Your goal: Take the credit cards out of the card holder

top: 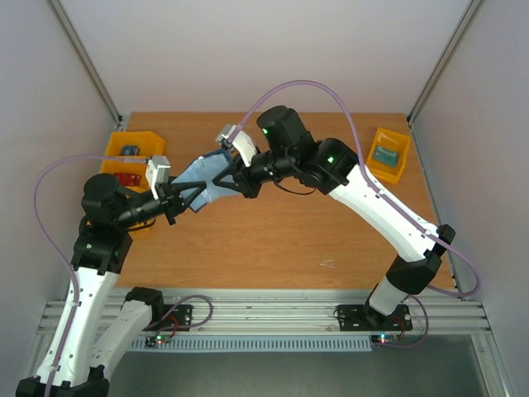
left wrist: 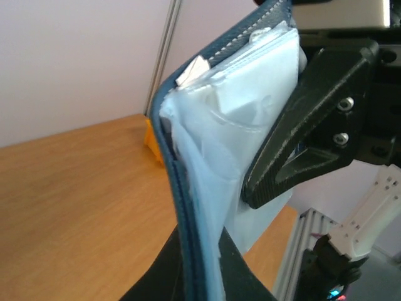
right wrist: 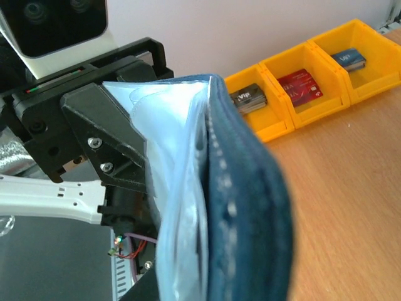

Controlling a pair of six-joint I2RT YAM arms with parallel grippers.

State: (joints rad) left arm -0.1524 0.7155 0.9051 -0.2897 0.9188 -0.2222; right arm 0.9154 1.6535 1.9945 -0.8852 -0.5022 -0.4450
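Note:
The card holder (top: 197, 175) hangs open in the air over the left half of the table, pale blue-grey inside up. My left gripper (top: 183, 198) is shut on its near-left edge and my right gripper (top: 227, 178) is shut on its right side. The left wrist view has the navy edge of the card holder (left wrist: 182, 188) running between my left gripper's (left wrist: 203, 254) dark fingers, with the right gripper's finger (left wrist: 282, 169) pressed on the lining. In the right wrist view the card holder (right wrist: 250, 188) fills my right gripper (right wrist: 207, 276). The credit cards are hidden; a small white corner (left wrist: 193, 70) pokes from the top edge.
Yellow bins (top: 132, 147) stand at the table's left edge; in the right wrist view these bins (right wrist: 276, 119) hold a grey card, a red card and a blue one. Another yellow bin (top: 388, 155) with a teal item sits at the back right. Bare wood lies below the arms.

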